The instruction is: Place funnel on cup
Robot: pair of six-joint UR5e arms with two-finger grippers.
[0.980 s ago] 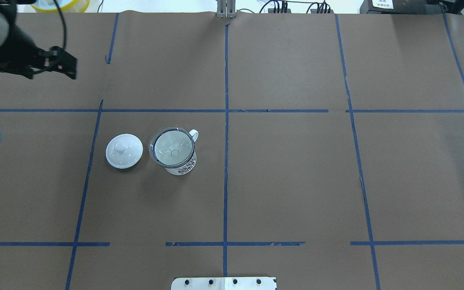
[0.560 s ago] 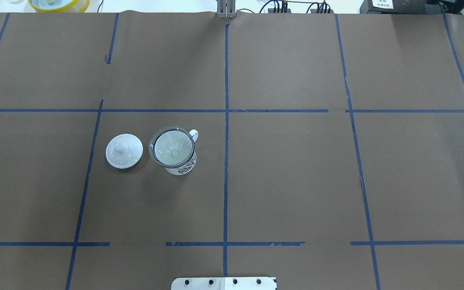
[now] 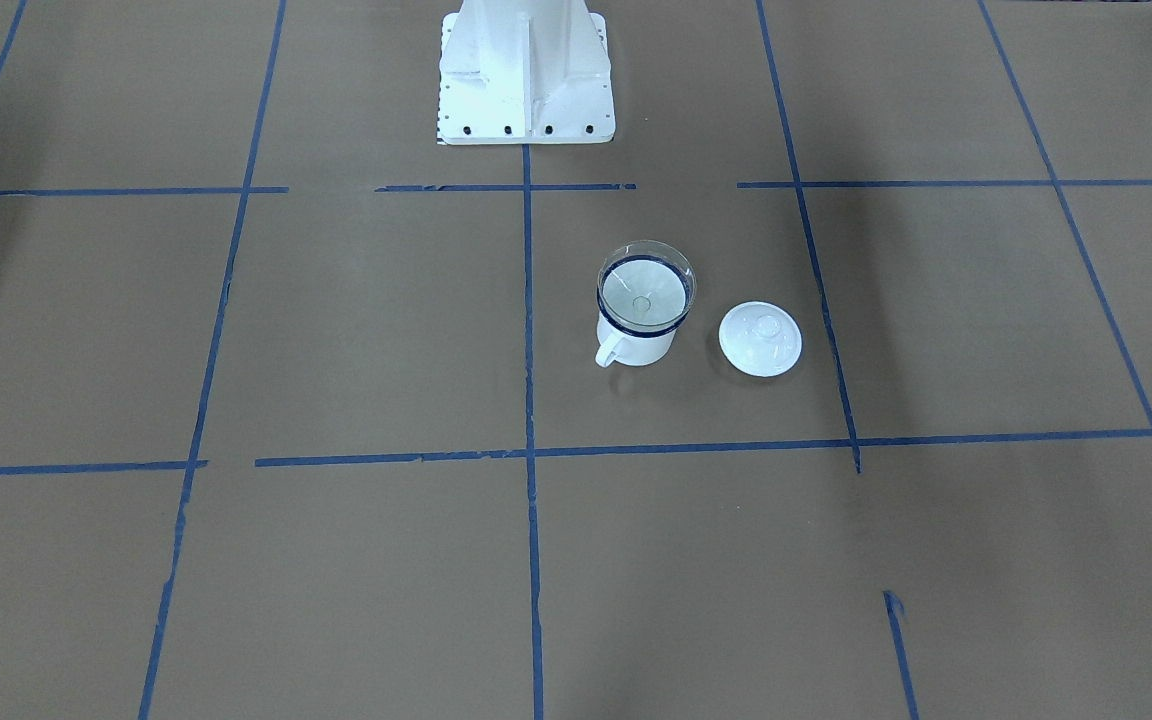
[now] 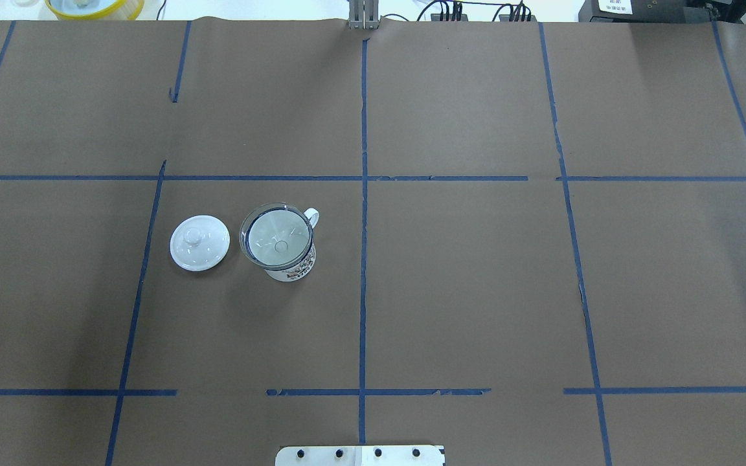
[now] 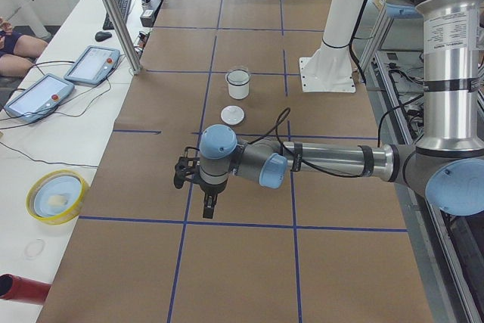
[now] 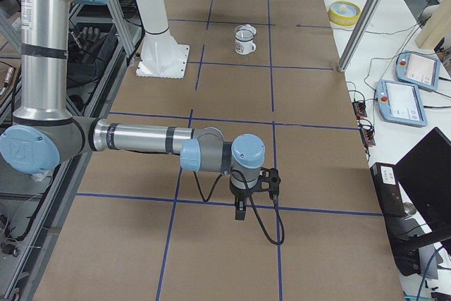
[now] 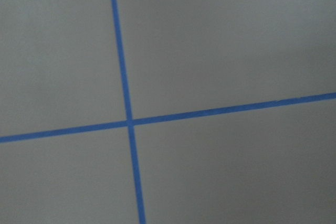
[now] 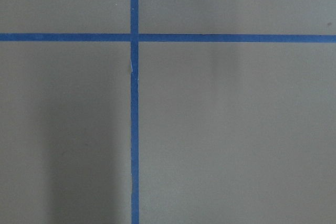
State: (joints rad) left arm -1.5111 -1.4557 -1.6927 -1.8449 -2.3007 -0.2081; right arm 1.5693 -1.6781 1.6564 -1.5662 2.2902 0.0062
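L gripper [image 5: 209, 203]: hangs over brown paper [image 5: 136, 149] at table's L part, fingers down. Apart or together: can't tell, side view only.
Lid [image 4: 199, 243]: white, knobbed, flat on paper, well beyond L gripper, nearer it than cup.
Funnel [image 4: 276, 234]: clear, seated upright in cup [image 4: 294, 266] mouth, bowl on blue rim. Just beside lid, not touching.
R gripper [image 6: 240, 211]: well apart from cup, fingers down, state can't tell.
Wrist cams: paper + blue tape [image 7: 125, 77] only.
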